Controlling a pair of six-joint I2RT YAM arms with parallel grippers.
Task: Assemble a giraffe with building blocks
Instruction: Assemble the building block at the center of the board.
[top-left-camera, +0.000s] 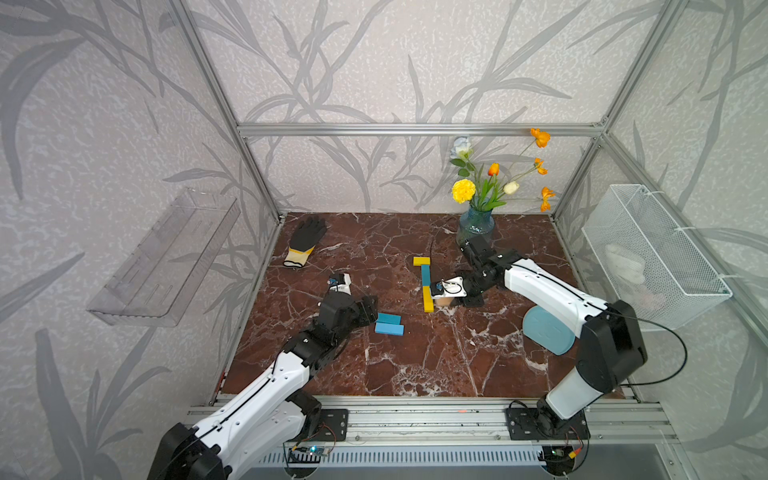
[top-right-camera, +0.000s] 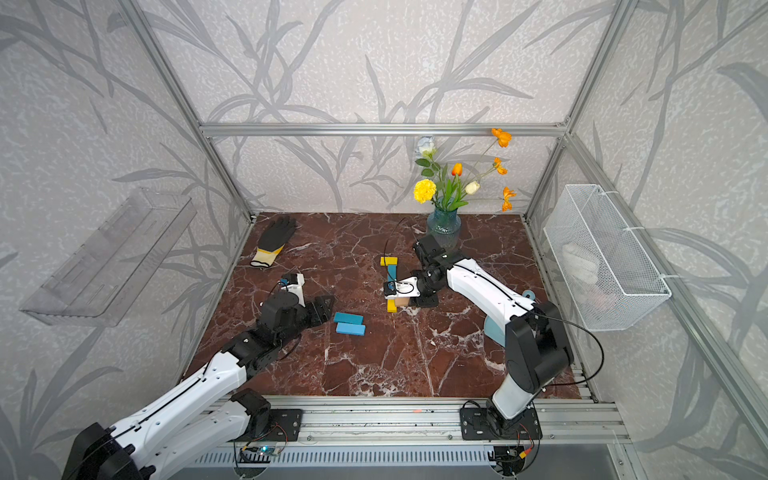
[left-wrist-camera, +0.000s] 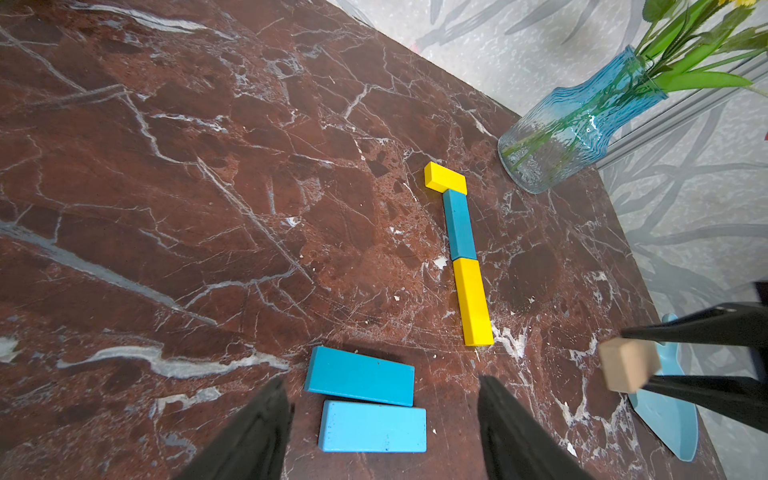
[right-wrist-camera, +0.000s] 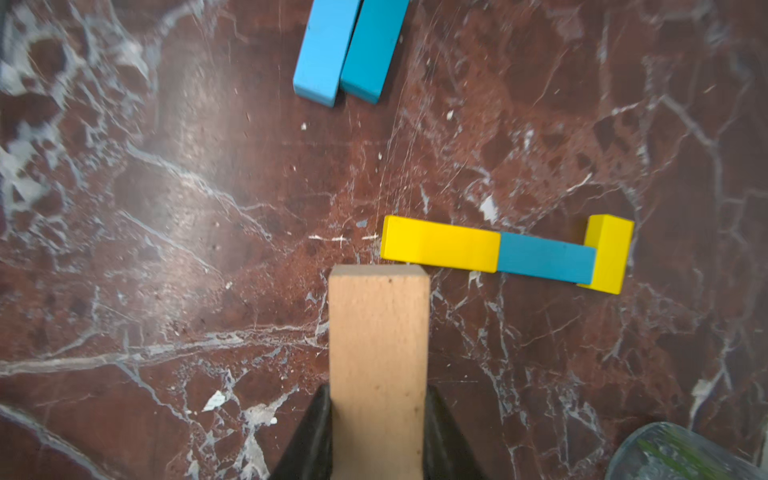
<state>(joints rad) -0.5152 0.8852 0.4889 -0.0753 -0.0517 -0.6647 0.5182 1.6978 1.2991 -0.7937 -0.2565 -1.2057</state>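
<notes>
Nearest you runs the rail (top-left-camera: 415, 411) carrying both arm bases. Beyond it the table (top-left-camera: 415, 365) is red-brown marble with white veins, boxed in by an aluminium frame and grey leaf-print walls. Take the vase (top-left-camera: 476, 226) at the back as your mark.

Just left of it, toward the rail, the giraffe (top-left-camera: 426, 276) so far is one line: short yellow block (left-wrist-camera: 444, 176) crosswise, then teal block (left-wrist-camera: 459, 224) and long yellow block (left-wrist-camera: 473, 303) end to end. Your right gripper (right-wrist-camera: 378, 399) is clamped on the tan block (right-wrist-camera: 378, 340), whose free end is up in the air, clear of the long yellow block.

Farther left of the vase, two blue blocks (left-wrist-camera: 361, 376) lie side by side before your left gripper (left-wrist-camera: 380, 379), its jaws apart and empty.

A glove (top-left-camera: 305, 241) lies well left of the vase. The scoop (top-left-camera: 544, 332), right of the vase toward the rail, is half hidden by your right arm. A basket (top-left-camera: 648, 257) hangs on the wall to the vase's right.
</notes>
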